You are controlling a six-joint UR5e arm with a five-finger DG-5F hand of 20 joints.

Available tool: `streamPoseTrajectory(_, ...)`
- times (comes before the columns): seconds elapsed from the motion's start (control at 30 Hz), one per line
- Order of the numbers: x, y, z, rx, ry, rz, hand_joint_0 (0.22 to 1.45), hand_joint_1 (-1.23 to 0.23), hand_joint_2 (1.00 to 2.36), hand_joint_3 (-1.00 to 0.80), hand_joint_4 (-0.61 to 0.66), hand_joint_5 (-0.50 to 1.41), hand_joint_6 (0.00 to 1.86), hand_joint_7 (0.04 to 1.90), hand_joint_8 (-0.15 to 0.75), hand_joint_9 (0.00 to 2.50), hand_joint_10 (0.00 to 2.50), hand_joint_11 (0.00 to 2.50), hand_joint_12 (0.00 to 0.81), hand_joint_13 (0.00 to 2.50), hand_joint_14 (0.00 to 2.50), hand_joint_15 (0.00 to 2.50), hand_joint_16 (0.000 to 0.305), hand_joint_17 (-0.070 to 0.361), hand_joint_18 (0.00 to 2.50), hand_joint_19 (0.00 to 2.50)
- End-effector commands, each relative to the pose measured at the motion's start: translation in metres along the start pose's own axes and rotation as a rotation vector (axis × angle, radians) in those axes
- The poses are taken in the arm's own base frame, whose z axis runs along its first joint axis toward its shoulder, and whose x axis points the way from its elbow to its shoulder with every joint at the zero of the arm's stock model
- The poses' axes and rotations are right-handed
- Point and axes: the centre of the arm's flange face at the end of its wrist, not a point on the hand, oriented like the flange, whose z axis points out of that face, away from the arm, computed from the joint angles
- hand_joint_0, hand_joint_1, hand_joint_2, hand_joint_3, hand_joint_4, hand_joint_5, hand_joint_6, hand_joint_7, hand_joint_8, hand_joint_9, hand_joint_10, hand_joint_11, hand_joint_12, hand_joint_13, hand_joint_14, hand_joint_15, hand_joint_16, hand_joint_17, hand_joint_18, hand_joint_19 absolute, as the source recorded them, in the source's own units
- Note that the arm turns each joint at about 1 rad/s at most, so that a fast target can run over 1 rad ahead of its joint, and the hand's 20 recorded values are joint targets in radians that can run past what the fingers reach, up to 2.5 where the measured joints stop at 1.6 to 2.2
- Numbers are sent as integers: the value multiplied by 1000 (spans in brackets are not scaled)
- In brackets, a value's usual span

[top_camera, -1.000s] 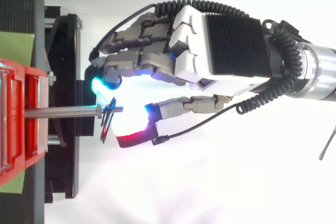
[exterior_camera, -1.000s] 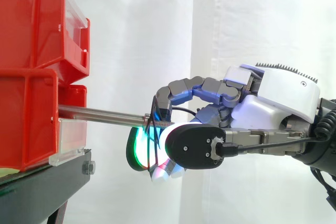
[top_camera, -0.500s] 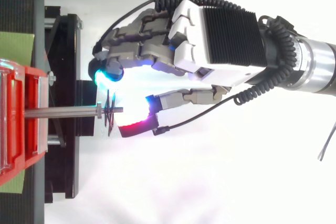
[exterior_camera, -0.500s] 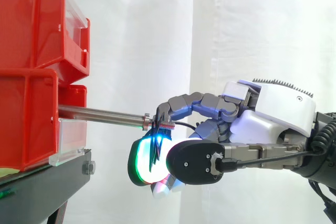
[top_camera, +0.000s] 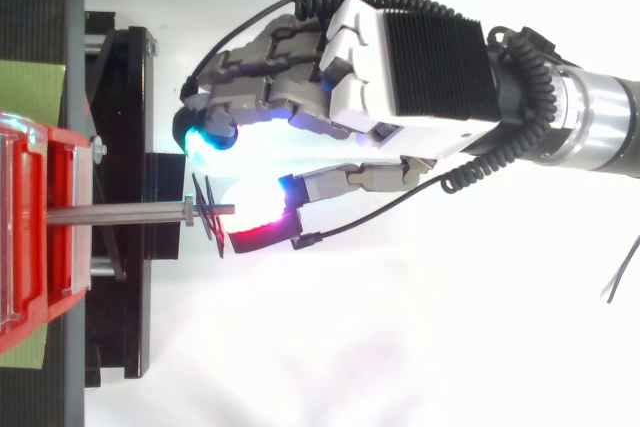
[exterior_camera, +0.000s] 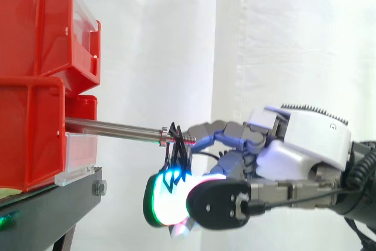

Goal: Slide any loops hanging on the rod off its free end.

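Red bins [exterior_camera: 30, 127] on black stand [exterior_camera: 50, 207]

We take this for a robot lab or test cell, not a home or shop. A plain white curtain [exterior_camera: 282, 39] closes off the background. Before it, stacked red bins [exterior_camera: 35, 80] of the parts-storage kind sit on a bolted black stand [exterior_camera: 53, 204], and a steel rod [exterior_camera: 111, 127] juts from the lower bin like a test fixture. An industrial arm [top_camera: 600, 137] carrying a hand [exterior_camera: 305, 145] with glowing pads reaches in.
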Motion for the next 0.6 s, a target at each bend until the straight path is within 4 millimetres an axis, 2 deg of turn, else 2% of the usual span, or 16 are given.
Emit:
streamPoseTrajectory(0.0, 5, -2, 1, -19, -35, 15, 565, -621, 1014, -314, 241, -161, 759, 1084, 364, 973, 10, 476, 398, 871, 8, 240, 65, 145, 921, 458)
streamPoseTrajectory(0.2, 0, 4, 9, -55, -50, 55, 564, -606, 1014, -322, 241, -161, 759, 1083, 364, 975, 10, 464, 399, 871, 8, 243, 65, 145, 922, 457)
streamPoseTrajectory(0.57, 1, 8, 11, -67, -51, 98, 563, -604, 1014, -316, 241, -161, 758, 1085, 365, 974, 11, 458, 398, 870, 8, 243, 65, 145, 921, 459)
